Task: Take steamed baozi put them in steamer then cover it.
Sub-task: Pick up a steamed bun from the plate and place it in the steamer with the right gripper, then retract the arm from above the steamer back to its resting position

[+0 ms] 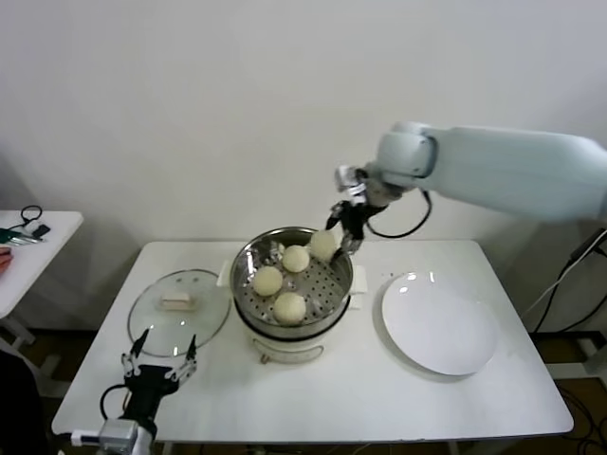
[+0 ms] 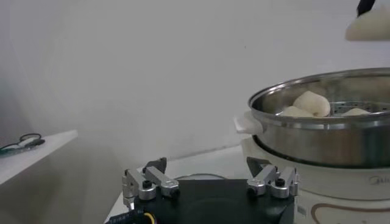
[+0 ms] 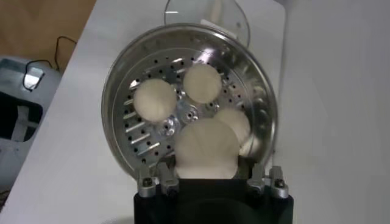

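The steamer stands mid-table, uncovered, with three steamed baozi lying on its perforated tray. Another baozi hangs over the pot's far right rim, and my right gripper is shut on it; the right wrist view shows this bun between the fingers, above the tray. The cover, clear glass with a cream handle, lies flat on the table left of the pot. My left gripper waits open near the table's front left, in front of the cover, with the steamer beside it.
A flat white plate with nothing on it lies right of the steamer. A small white side table with a few items stands off to the left. The wall is close behind the table.
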`<action>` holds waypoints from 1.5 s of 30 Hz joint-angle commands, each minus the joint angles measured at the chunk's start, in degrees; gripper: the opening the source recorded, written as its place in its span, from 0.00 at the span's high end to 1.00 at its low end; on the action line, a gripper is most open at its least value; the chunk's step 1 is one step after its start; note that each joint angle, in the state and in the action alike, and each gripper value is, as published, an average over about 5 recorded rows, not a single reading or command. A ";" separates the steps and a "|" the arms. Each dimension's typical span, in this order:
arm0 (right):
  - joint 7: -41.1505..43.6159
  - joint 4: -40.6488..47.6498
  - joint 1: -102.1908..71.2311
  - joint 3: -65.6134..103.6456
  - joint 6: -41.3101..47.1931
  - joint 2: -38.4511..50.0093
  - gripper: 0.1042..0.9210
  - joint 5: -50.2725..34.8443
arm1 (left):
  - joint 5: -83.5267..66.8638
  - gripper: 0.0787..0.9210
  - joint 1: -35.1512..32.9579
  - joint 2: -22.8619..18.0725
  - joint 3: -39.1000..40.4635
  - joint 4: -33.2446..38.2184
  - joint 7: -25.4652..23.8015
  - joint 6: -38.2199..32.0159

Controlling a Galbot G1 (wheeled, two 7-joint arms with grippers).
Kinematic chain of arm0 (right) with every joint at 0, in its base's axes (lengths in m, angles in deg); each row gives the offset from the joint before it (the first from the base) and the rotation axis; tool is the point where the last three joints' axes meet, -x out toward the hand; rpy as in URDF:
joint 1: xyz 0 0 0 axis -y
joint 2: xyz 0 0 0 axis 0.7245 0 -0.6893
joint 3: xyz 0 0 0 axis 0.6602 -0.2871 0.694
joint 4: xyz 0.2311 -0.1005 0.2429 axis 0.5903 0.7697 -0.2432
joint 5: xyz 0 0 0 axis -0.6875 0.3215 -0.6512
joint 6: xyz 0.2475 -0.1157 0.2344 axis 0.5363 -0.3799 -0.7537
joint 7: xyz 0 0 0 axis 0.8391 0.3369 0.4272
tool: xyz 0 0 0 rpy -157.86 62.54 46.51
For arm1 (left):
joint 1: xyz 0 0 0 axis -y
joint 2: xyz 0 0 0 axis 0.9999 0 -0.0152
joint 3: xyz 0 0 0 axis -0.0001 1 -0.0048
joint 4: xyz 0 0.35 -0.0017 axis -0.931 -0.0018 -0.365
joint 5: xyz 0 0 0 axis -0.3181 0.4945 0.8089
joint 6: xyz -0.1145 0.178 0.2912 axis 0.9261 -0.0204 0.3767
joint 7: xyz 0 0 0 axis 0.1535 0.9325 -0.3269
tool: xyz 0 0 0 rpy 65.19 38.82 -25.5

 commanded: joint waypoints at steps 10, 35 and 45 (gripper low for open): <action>-2.86 7.02 -10.89 -1.18 2.34 -7.74 0.30 7.55 | -0.19 0.12 0.46 -0.18 -0.22 -0.24 -0.25 0.40; -0.48 7.23 -7.84 -0.36 -1.11 -5.45 0.14 7.45 | -0.56 0.12 1.59 0.31 -0.47 0.03 -0.40 2.42; -8.33 5.35 -4.14 13.23 0.83 7.30 0.12 -6.92 | -3.46 0.12 1.33 1.05 -0.19 1.95 1.06 5.88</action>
